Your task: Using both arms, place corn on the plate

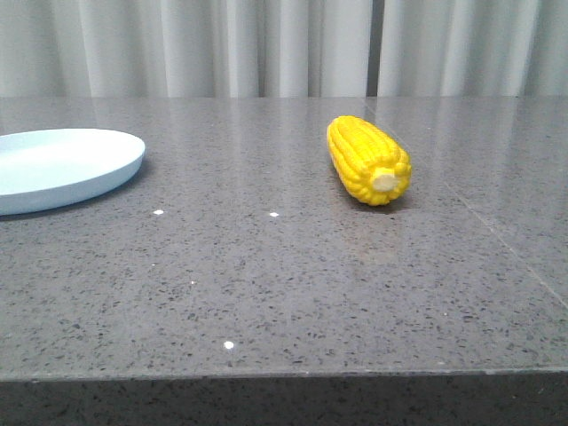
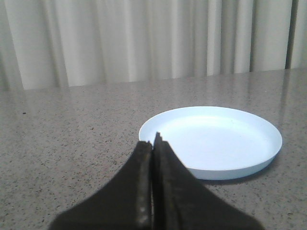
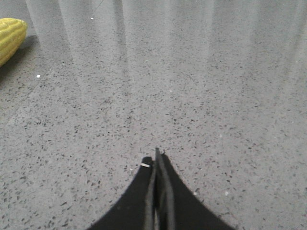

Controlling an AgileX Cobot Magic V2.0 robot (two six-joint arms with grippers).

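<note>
- the corn lay on its side on the grey speckled bench, right of centre and well back from the near edge, its pale stub end turned toward the near edge.
- the plate sat flat and bare at the bench's left edge, cut off by the front view's frame and well apart from the corn.
- pale curtains hung behind the far edge.
- the left gripper, seen only in the left wrist view, had its dark fingers pressed together on nothing, their tips just short of the plate's near rim.
- the right gripper was likewise clenched and empty over bare bench, with the corn well off to one side and partly out of that view.
</note>
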